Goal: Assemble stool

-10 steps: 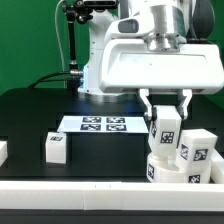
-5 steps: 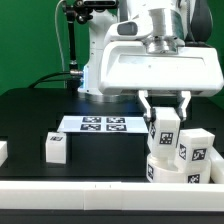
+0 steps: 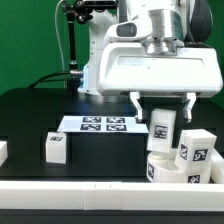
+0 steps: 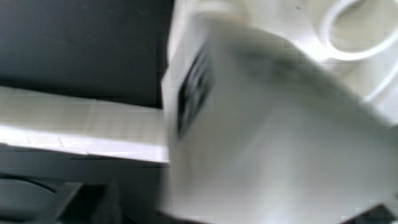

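Item: my tool (image 3: pixel 163 108). Change: jaws, earlier clamped on the upright leg (image 3: pixel 164 130), now stand spread wide.
Item: fingers (image 3: pixel 137 104). Change: each has moved outward, so a gap shows on either side of the leg; before, both pressed against it.
Item: leg. Change: released; it stands on the seat (image 3: pixel 160 170), and I no longer hold it.

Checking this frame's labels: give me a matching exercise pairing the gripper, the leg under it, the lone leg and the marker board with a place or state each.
1 gripper
2 leg under it
3 lone leg
4 marker board

A flat on the table, tags up
B open
C upright on the seat
D by itself, toward the exterior view's left

Pairs: 1-B, 2-C, 3-D, 4-A
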{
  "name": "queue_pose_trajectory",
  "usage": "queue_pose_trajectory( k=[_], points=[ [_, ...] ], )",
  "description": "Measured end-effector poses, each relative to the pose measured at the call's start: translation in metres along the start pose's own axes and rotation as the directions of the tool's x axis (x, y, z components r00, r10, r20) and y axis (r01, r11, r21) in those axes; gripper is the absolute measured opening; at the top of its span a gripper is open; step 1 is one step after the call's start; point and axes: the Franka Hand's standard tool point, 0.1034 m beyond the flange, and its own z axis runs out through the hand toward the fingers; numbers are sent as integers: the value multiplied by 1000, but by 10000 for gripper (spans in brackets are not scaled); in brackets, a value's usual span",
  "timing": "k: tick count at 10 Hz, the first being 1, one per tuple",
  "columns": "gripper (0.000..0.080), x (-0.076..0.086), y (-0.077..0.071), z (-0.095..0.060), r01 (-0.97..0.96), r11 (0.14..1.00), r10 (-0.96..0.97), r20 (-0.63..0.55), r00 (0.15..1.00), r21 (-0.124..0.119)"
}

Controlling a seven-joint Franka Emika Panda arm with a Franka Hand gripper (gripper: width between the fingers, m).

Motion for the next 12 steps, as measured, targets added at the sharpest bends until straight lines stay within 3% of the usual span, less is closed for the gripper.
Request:
queue_pose_trajectory(
  k=[1,4,8,12],
  points=[
    [633,0,-1,0,1,1000,-1,0,1000,1],
    [648,2,-2,-7,-14,1000,13,66,998,17],
    [648,31,0,-30,-20,999,13,149,989,48],
    [648,26,-1,-26,-19,999,11,156,988,48]
  ],
)
